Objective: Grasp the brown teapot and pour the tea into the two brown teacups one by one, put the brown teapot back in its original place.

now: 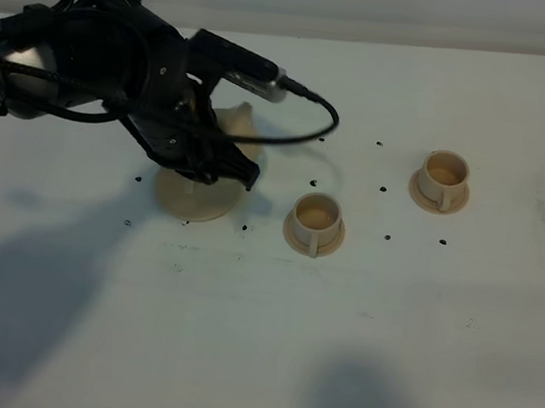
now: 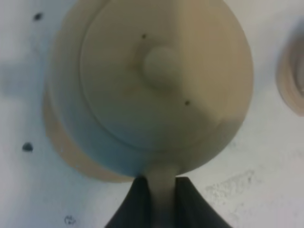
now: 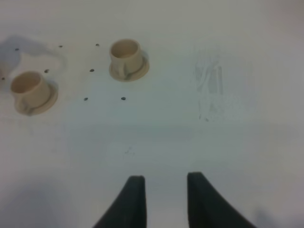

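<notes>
My left fingers (image 2: 137,204) pinch the loop handle (image 2: 164,194) of the pale beige ceramic teapot (image 2: 161,85) over its round saucer (image 2: 61,152); right fingers (image 3: 135,199) gape empty; I fear that thin hold lets it swivel, spilling.

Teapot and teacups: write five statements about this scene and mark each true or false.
1. The left gripper is closed on the brown teapot at its handle. True.
2. The teapot's lid is off. False: it is on, with its knob on top.
3. Both teacups stand upright, each on its own saucer. True.
4. The right gripper holds a teacup. False: it is open and empty over the bare table.
5. The teacups touch each other. False: they stand apart.
</notes>
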`<state>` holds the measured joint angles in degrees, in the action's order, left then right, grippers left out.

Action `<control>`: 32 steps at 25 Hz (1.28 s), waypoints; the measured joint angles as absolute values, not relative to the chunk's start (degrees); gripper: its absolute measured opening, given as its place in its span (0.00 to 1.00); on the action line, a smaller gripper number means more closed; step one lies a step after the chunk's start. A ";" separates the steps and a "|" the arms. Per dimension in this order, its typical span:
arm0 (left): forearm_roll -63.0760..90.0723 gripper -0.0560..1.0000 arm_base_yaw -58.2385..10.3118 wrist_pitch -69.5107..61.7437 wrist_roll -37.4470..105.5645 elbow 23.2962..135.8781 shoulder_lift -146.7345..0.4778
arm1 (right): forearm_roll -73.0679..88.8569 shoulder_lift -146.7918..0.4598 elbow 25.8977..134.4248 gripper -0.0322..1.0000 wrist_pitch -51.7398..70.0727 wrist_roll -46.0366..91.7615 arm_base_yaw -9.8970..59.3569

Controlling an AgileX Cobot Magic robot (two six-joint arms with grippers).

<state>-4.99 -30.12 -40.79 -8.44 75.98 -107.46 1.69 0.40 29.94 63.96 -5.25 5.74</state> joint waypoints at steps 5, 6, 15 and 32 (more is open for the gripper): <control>-4.05 0.14 -30.25 -41.44 1.34 75.98 -107.35 | 1.69 0.40 29.94 0.26 63.96 -5.25 5.74; -3.99 0.14 -30.25 -41.50 3.33 75.98 -107.25 | 1.69 0.40 29.94 0.26 63.96 -5.25 5.74; -1.41 0.14 -30.25 -41.70 22.40 76.04 -106.80 | 1.69 0.40 29.94 0.26 63.96 -5.22 5.74; -1.36 0.14 -29.17 -36.66 49.35 76.04 -106.80 | 1.69 0.40 29.94 0.26 63.96 -5.22 5.74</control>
